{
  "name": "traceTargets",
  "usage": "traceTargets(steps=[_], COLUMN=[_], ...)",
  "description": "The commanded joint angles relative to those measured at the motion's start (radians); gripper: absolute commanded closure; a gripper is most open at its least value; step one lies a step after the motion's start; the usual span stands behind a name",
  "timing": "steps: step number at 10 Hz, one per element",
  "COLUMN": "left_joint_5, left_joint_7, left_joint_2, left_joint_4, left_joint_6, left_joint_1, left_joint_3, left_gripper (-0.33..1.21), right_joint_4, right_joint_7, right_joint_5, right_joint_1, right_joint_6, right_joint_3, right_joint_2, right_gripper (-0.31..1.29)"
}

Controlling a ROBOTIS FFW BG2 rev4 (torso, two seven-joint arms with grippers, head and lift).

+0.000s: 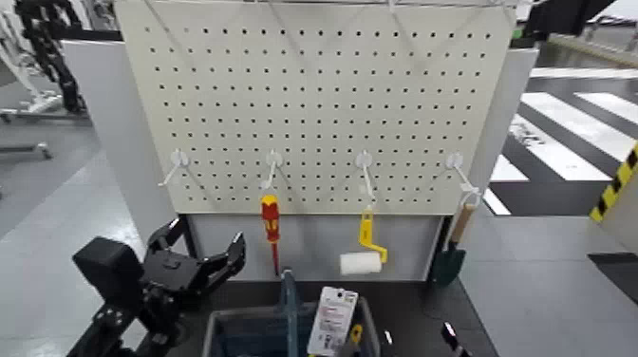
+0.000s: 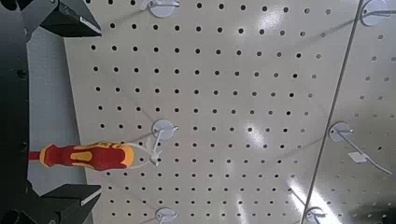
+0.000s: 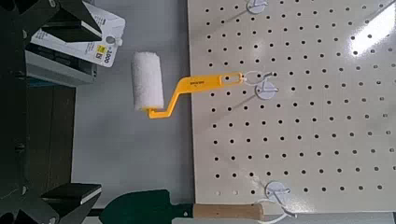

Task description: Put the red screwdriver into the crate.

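Item 1: red screwdriver with a red-and-yellow handle and slim dark shaft (image 1: 271, 224), hanging tip-down from a white hook (image 1: 272, 169) on the cream perforated pegboard (image 1: 323, 95); second hook from the robot's left. In the left wrist view the same tool (image 2: 84, 155) hangs free on its hook, touched by nothing.

Item 2: dark grey-blue plastic crate with an upright blue central handle (image 1: 288, 294), open-topped, at the lower edge of the head view, directly below the screwdriver. Contents: a white carded package (image 1: 334, 319) and a small yellow-handled item beside it.

Item 3: left gripper (image 1: 204, 256), black, raised at lower left of the pegboard, level with the screwdriver tip and well to its left; fingers spread apart, holding nothing.

Item 4: right gripper (image 3: 58, 98), seen in its own wrist view as dark fingers at the frame edges, its fingertips also at the lower edge of the head view; spread apart, empty, facing the pegboard.

Item 5: small paint roller with yellow handle and white sleeve (image 1: 364, 253), on the third hook.

Item 6: dark green trowel with wooden handle (image 1: 451, 249), on the fourth hook, at the right edge of the pegboard
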Motion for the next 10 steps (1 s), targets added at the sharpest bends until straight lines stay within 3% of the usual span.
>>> traceTargets(steps=[1,10], left_joint_5=[0.003,0.079], left_joint_7=[0.000,-0.042], left_joint_2=[0.000,-0.008], left_joint_4=[0.003,0.066], left_joint_6=[0.001,0.082], left_joint_1=[0.000,-0.026], left_joint_3=[-0.001,-0.014], left_gripper=[0.11,0.12], right_joint_4=[0.000,0.002], right_joint_7=[0.000,0.000], right_joint_5=[-0.002,-0.005], right_joint_1=[0.000,-0.002], right_joint_6=[0.000,0.006], right_joint_3=[0.000,0.002], right_joint_2=[0.000,0.000], right_gripper=[0.16,0.16])
